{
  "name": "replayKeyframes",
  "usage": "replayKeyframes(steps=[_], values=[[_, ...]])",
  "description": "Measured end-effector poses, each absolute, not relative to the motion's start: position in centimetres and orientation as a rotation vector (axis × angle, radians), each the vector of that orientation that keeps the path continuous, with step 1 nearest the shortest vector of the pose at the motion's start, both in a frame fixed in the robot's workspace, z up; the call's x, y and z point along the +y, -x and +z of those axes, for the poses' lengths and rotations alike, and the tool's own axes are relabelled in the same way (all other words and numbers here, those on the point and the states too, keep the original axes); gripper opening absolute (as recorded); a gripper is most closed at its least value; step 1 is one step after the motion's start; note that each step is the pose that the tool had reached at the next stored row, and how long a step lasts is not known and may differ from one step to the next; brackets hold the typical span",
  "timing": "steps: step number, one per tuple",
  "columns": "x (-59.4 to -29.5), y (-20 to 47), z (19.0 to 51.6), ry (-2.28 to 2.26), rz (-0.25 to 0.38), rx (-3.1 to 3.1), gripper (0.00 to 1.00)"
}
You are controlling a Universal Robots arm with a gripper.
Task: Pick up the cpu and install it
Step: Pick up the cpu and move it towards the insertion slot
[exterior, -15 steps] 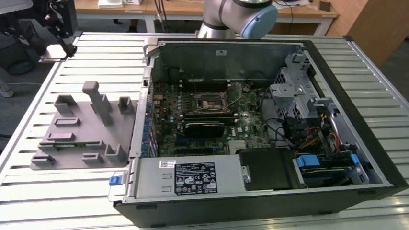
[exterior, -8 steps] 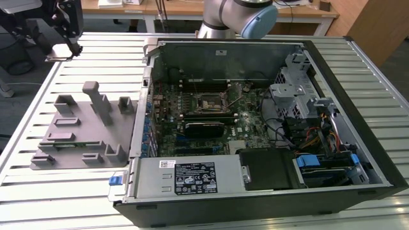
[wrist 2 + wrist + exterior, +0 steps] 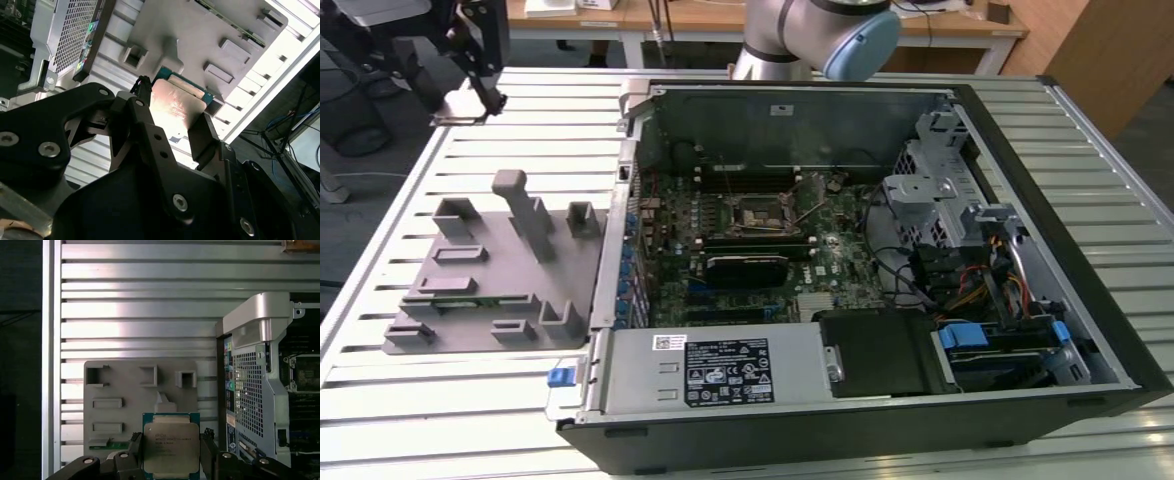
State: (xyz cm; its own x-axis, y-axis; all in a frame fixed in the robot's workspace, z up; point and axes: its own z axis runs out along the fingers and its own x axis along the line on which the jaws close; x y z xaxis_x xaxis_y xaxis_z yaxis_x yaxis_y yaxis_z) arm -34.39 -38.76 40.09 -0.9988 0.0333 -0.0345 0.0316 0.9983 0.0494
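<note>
Tightly around the cpu (image 3: pixel 171 447), a half-spread claw (image 3: pixel 171 439).

The computer case (image 3: pixel 787 125) lies open on the desk (image 3: pixel 400 400), toward the exterior view's right; the fixture tray (image 3: pixel 467 300) lies on the desk just beside it, on the exterior view's left; inside the case the motherboard (image 3: pixel 747 270) lies flat, with the socket frame (image 3: pixel 758 215) near its middle; the power supply (image 3: pixel 707 370) sits along the case's side nearest the exterior camera, before the motherboard; in both wrist views the cpu (image 3: pixel 171 445) (image 3: pixel 175 107) sits between the fingers of the gripper (image 3: pixel 171 440) (image 3: pixel 172 114), touching both, over the tray; a circuit strip (image 3: pixel 107 444) lies in a slot of the tray.
</note>
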Motion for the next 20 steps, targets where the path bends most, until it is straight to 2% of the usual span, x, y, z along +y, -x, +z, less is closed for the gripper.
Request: replayKeyframes(steps=[20], values=[[-36.2, 29.8, 40.0, -0.05, 0.076, 3.105, 0.54]])
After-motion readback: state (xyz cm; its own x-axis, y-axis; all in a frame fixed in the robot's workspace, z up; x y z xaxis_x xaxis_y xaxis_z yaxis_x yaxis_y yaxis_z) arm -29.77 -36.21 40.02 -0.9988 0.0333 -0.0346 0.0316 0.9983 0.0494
